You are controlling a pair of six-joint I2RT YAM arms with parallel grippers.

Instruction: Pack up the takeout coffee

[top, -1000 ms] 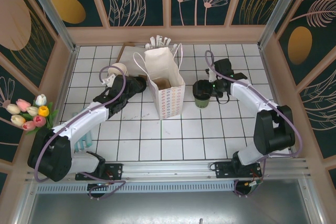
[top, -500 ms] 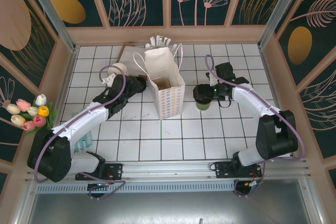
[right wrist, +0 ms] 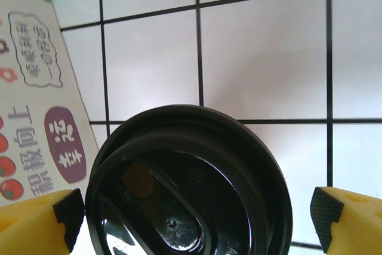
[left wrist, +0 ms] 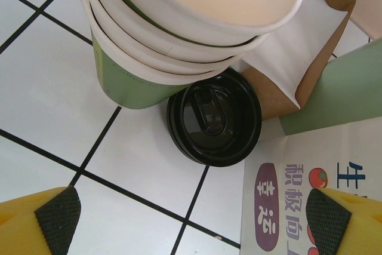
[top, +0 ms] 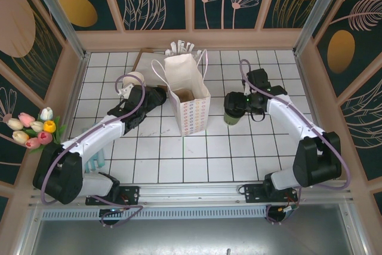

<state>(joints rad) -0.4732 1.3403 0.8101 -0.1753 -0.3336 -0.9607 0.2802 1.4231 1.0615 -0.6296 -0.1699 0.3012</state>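
Takeout coffee is cropped below in right wrist view, lid hiding its body.

— What stands at the left of the white tiled table?
— A stack of cream paper cups, the outermost pale green. A loose black round plastic lid lies flat on the tile, right beside its base.
— And past the left wall?
— A bunch of pink, white and yellow tulips.
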